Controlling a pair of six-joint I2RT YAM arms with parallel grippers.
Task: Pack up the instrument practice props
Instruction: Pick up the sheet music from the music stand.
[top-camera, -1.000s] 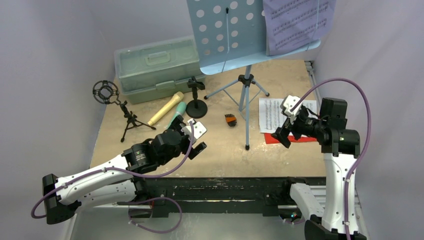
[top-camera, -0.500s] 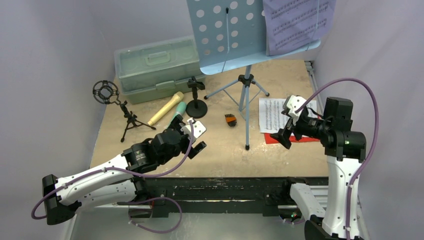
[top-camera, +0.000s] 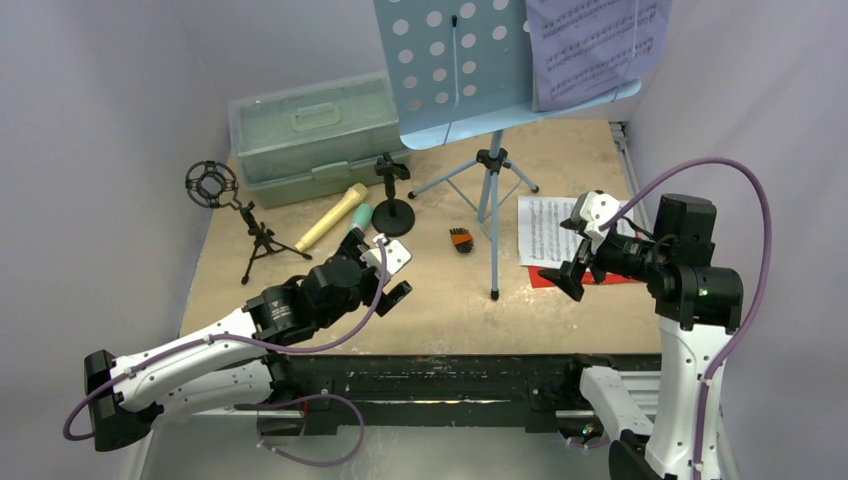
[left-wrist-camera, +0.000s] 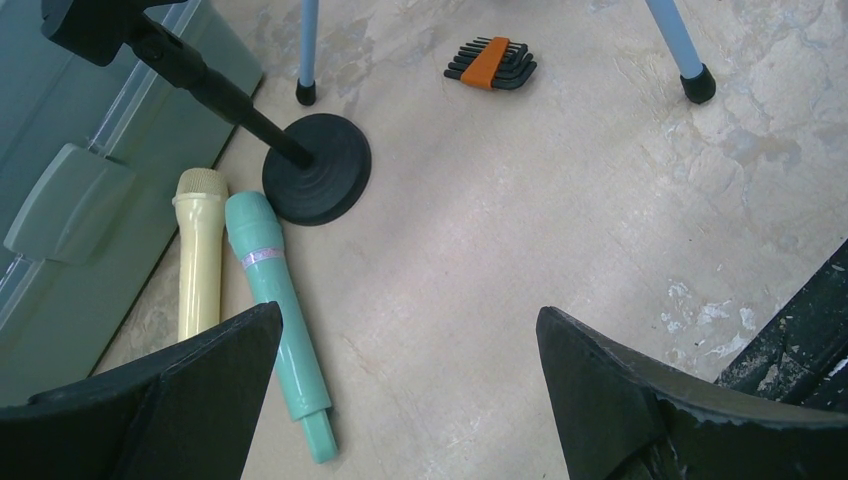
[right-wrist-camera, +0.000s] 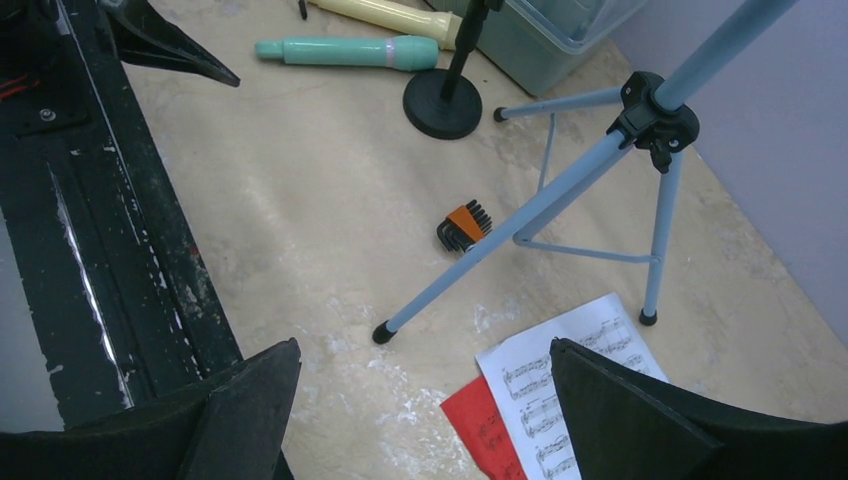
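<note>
Beige tabletop (left-wrist-camera: 560, 200): teal microphone (left-wrist-camera: 277, 300) lies right beside tan microphone (left-wrist-camera: 199, 260), left gripper (left-wrist-camera: 410, 330) and right gripper (right-wrist-camera: 425, 365) both gaping wide, empty.

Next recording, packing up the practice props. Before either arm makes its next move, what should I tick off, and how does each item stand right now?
1. Verify left hand is open and empty: ok.
2. Verify right hand is open and empty: ok.
3. Verify teal mic lies free below the left hand, beside the tan mic: ok.
4. Verify case is open to take props: not ok, the lid looks shut.
5. Verify rack is stripped of sheets: not ok, a purple sheet rests on it.
6. Verify white sheet and red sheet lie flat near the right hand: ok.
</note>
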